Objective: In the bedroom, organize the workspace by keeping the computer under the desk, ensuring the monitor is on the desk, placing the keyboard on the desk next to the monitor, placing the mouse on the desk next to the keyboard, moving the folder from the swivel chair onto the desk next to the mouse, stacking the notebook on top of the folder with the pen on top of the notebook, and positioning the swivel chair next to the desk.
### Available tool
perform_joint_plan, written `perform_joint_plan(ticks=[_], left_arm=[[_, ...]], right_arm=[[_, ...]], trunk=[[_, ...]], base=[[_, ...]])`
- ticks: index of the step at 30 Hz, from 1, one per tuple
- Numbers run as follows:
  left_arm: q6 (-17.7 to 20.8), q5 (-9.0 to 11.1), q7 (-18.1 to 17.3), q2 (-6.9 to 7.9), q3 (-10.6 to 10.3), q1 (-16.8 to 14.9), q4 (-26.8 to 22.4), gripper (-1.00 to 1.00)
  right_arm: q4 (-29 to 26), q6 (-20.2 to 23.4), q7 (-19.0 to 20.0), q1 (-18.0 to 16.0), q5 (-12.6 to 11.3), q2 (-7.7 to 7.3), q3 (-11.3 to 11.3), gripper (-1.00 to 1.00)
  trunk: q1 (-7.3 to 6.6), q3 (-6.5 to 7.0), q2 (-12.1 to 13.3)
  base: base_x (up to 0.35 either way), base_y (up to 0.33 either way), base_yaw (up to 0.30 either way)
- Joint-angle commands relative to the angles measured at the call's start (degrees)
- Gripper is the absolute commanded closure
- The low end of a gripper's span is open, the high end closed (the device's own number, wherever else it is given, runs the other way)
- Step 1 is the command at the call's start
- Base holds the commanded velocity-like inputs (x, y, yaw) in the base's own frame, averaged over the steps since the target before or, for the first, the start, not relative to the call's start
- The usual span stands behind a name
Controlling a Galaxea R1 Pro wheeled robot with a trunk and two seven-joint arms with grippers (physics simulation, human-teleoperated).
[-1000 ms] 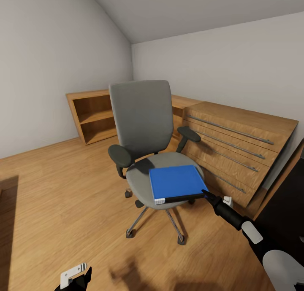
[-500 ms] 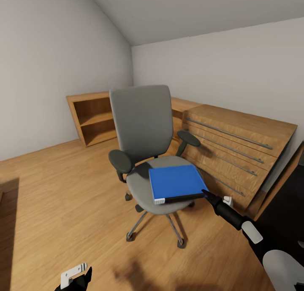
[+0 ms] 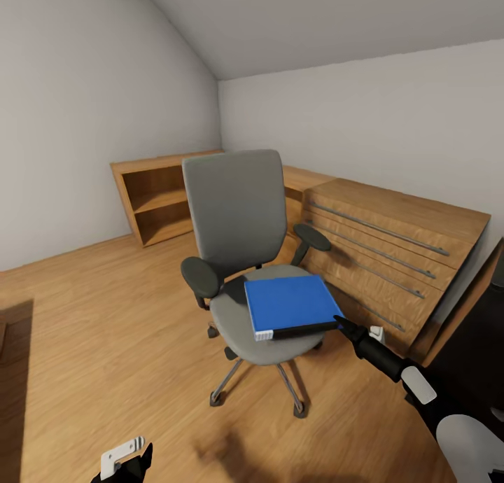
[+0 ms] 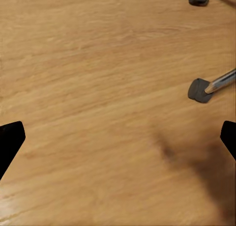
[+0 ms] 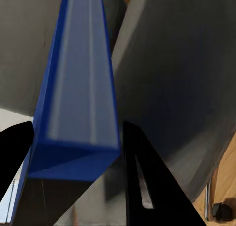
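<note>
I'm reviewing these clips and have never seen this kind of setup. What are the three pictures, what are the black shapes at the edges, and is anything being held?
These are simulator renders from a two-armed wheeled robot. The large picture comes from its head camera, looking down at a grey swivel chair on a wooden floor, with a blue folder held just above the seat. The other two come from cameras near each gripper. The black shapes are gripper fingers. The left gripper is open over bare floor near the chair's casters. The right gripper has a finger on either side of the folder's edge, apparently closed on it. Behind the chair stand a wooden drawer unit and a low shelf.
</note>
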Motion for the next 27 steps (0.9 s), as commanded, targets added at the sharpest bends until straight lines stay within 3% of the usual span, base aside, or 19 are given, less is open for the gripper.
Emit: perform_joint_plan(ticks=[1, 7, 20, 27], left_arm=[[-0.1, 0.5, -0.4, -0.06, 0.2, 0.0, 0.0, -1.0], [0.0, 0.5, -0.4, -0.12, 0.2, 0.0, 0.3, -1.0], [0.0, 0.5, -0.5, -0.06, 0.1, 0.0, 1.9, -1.0], [0.0, 0.5, -0.5, -0.06, 0.1, 0.0, 1.9, -1.0]], right_arm=[[0.0, 1.2, 0.1, 0.0, -0.3, -0.03, -0.1, 1.0], [-1.6, 5.4, -0.2, 0.0, -0.1, -0.21, -0.1, 1.0], [-4.2, 5.7, 0.2, 0.0, -0.1, -0.12, -0.1, 1.0], [-4.2, 5.7, 0.3, 0.0, -0.1, -0.06, -0.1, 1.0]], trunk=[[-0.24, 0.14, 0.4], [-1.55, 1.21, 2.8], [-4.41, 3.56, 8.0], [-5.95, 5.15, 10.8]], base=[[0.0, 0.0, 0.0], [0.0, 0.0, 0.0], [0.0, 0.0, -0.002], [0.0, 0.0, -0.128]])
